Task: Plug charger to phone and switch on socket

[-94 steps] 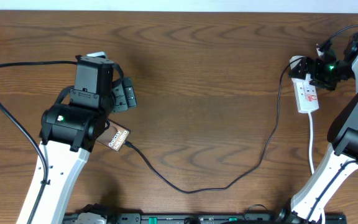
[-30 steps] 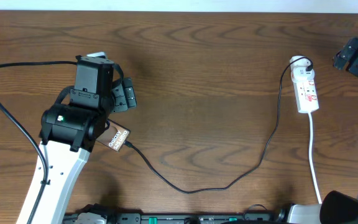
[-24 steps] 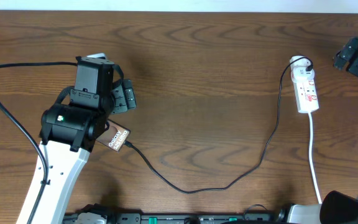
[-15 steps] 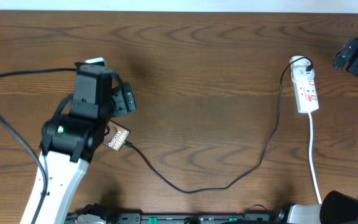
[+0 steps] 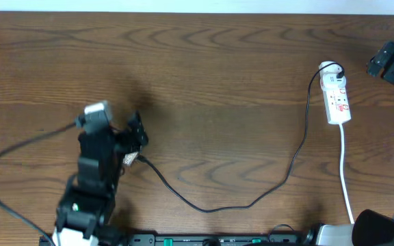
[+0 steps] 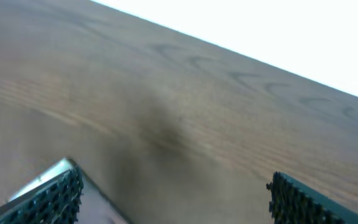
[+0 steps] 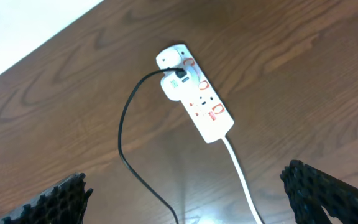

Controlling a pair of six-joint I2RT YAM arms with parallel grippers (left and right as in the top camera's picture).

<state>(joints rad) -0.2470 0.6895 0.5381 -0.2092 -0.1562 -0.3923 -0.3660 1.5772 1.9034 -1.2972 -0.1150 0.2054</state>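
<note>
Left pincer (image 6: 173,196): wide open, nothing between the fingers (image 6: 51,199). The wrist view is blurred and shows bare bench (image 5: 217,68) and part of the phone at the lower left.

Right pincer (image 7: 185,183): also wide open and empty, up off the bench. From overhead it sits at the far right edge, to the right of the power strip (image 7: 199,106) and apart from it.

Phone (image 5: 130,158): front-left on the bench, mostly hidden under the left arm (image 5: 94,178). Only a corner with a bit of white label shows beside the arm.

Charger cable (image 5: 211,208): one end meets that visible phone corner; I can't tell if the plug is seated. From there it runs right in a loose sag along the front of the bench, then climbs to the power strip. It ends at a white adapter (image 7: 174,87) plugged in near the strip's far end.

Power strip: lies flat at the back right, with red switch marks on top. Switch position can't be read. White cord (image 7: 244,180) leaves its near end toward the front edge.
</note>
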